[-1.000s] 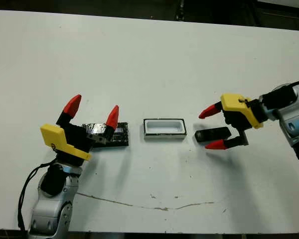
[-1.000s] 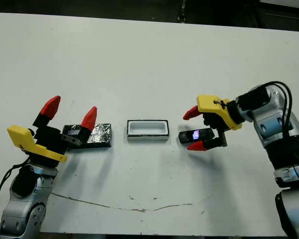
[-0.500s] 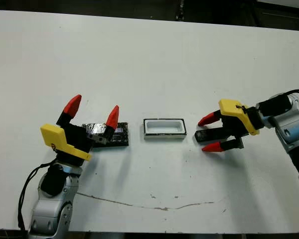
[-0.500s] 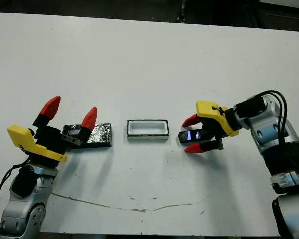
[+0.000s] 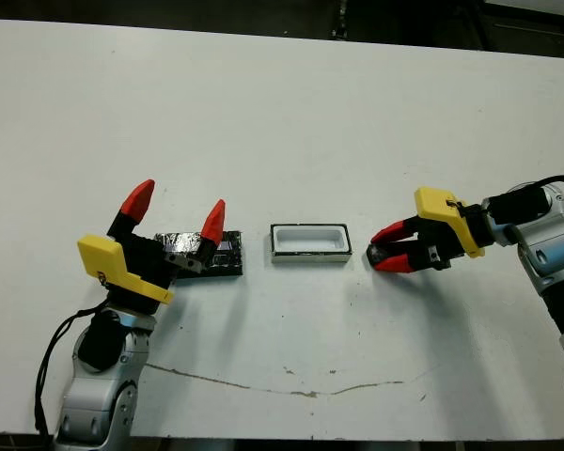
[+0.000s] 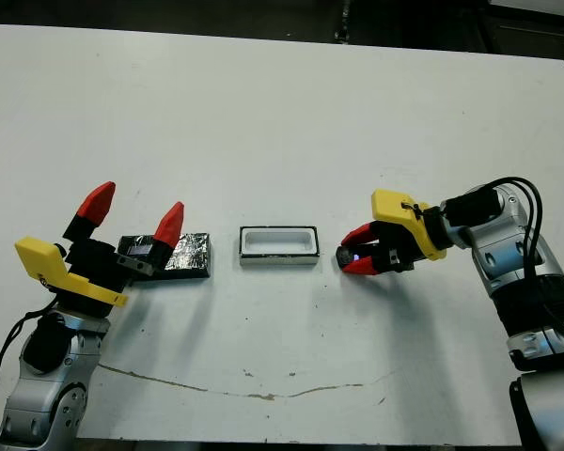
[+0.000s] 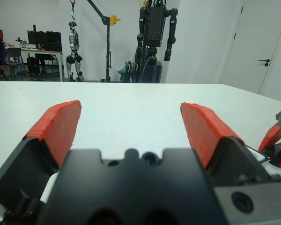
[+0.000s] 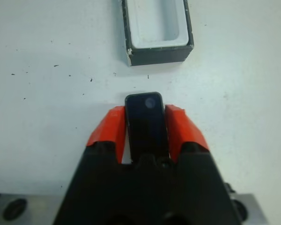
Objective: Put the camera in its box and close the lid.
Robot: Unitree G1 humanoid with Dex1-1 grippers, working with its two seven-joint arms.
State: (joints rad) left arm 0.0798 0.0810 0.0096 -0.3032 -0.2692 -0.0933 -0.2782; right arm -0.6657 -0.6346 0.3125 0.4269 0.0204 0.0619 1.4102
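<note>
The right gripper (image 8: 145, 129) has its fingers clenched on the long sides of the camera (image 8: 145, 118), low over the surface just beside the box (image 5: 310, 241); small, stiff, probably light and slick. The left gripper (image 5: 174, 209) hovers released over the lid (image 6: 181, 254)

I see a black camera (image 8: 145, 123) between red fingertips (image 8: 111, 126), a white-lined dark-rimmed box (image 8: 157, 29), and a glossy black lid (image 6: 180, 255).
</note>
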